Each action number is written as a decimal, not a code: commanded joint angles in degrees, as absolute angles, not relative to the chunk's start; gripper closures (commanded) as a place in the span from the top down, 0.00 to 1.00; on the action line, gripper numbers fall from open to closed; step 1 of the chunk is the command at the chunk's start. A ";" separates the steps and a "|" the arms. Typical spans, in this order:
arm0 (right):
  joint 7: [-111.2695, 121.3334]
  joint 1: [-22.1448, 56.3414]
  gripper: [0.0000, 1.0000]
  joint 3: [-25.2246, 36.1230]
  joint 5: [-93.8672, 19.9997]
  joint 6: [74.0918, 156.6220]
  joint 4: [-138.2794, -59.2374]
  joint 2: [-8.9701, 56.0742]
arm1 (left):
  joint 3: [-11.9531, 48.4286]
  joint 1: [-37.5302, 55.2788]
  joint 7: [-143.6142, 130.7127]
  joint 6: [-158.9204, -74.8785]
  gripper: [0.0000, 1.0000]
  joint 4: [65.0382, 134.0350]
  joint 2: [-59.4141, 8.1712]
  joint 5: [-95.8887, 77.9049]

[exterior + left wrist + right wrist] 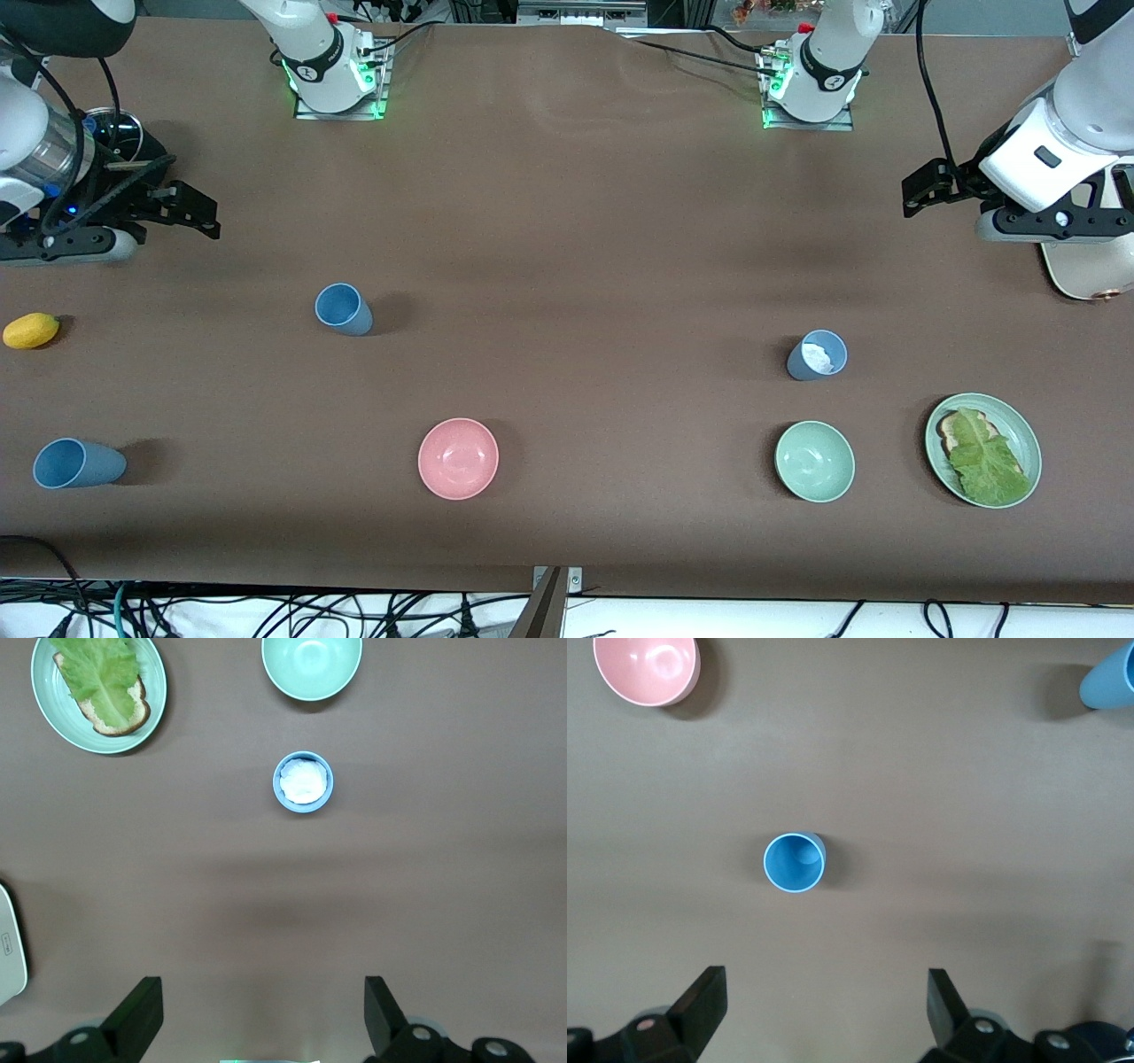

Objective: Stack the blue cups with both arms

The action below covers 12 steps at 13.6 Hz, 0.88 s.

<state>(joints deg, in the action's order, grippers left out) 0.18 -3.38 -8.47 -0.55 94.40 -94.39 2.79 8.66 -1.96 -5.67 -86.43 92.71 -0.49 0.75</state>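
Nearest blue cup is judged light, rigid, rim-graspable, well apart from right gripper and left gripper, both spread empty.

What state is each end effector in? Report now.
Left end effector: open, holding nothing, above bare table.
Right end effector: open, holding nothing, above bare table.

Wide bare stretch of brown table cloth between the two arms' ends, open for passage. Toward the right arm's end: upright small matte blue plastic cup, another blue tumbler nearer the camera, yellow lemon-shaped piece. Along the camera-side strip: pink bowl, pale green bowl, green plate with lettuce-topped toast. Blue cup holding something white just above the green bowl, well apart from the rest.
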 commanded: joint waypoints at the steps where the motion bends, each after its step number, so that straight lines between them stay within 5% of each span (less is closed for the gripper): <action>1: 3.24 -3.87 1.00 -8.61 -0.26 93.95 -93.25 3.78 | 8.70 -2.02 -5.36 -84.73 1.00 90.26 -1.93 0.17; 12: 4.31 -3.78 1.00 -8.79 -0.26 92.64 -93.43 4.04 | 8.79 -1.76 -4.83 -83.76 1.00 89.74 -3.43 0.18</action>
<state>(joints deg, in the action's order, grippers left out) 3.31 -3.48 -8.43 -0.55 94.21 -94.36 4.06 8.70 -1.91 -5.67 -85.36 91.87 -2.40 0.75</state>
